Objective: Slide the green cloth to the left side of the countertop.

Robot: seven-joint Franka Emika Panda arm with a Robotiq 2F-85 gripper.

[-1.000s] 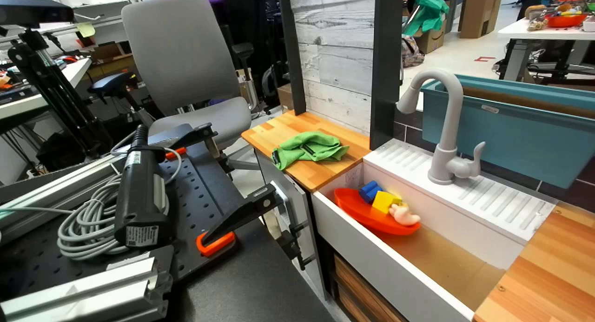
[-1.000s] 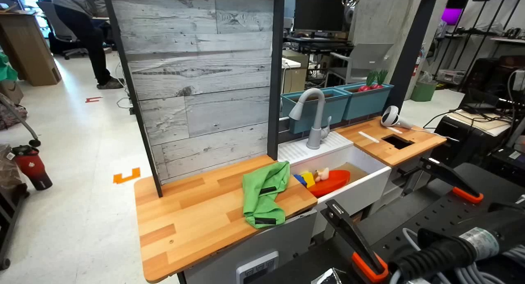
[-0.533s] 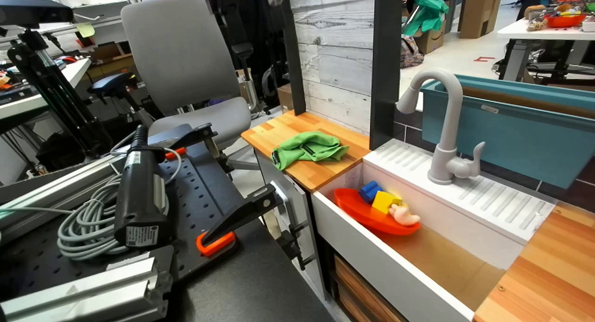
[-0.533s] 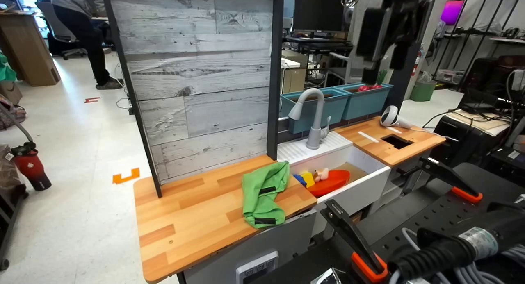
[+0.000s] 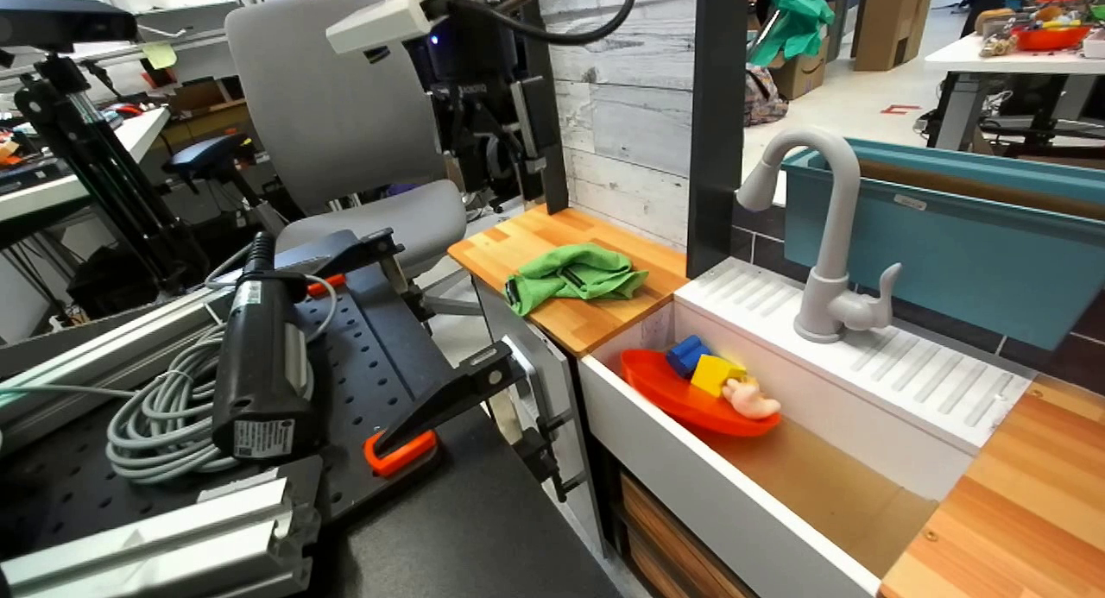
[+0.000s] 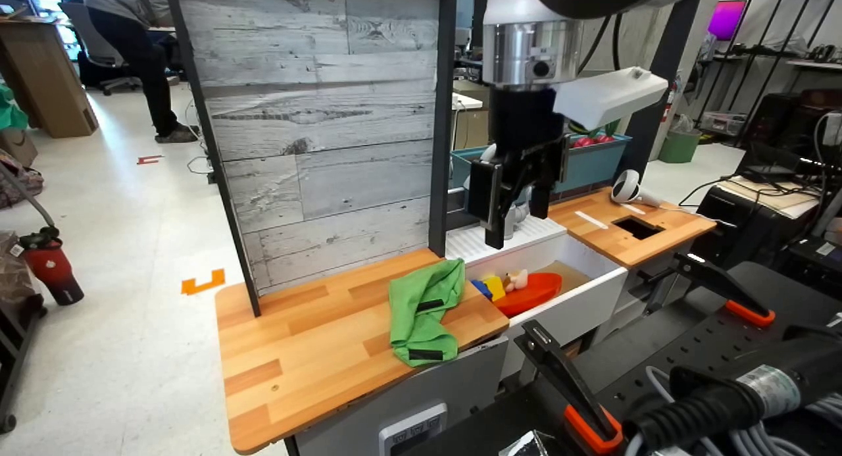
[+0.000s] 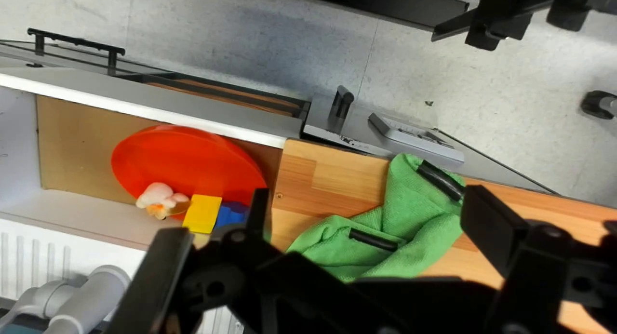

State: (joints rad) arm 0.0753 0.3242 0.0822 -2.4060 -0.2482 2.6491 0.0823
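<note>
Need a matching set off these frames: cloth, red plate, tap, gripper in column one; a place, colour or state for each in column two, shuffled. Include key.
Column one
1. cloth
2. red plate
3. tap
4. gripper

Column two
A. light grey, with a curved neck
B. open, holding nothing
C. inside the sink
D. lying rumpled on the wooden counter

Pairs: 1-D, 2-C, 3-A, 4-B

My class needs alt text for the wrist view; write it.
A rumpled green cloth lies on a wooden counter, with open jaws in the foreground. At left, a sink holds a red dish and a yellow block.
</note>
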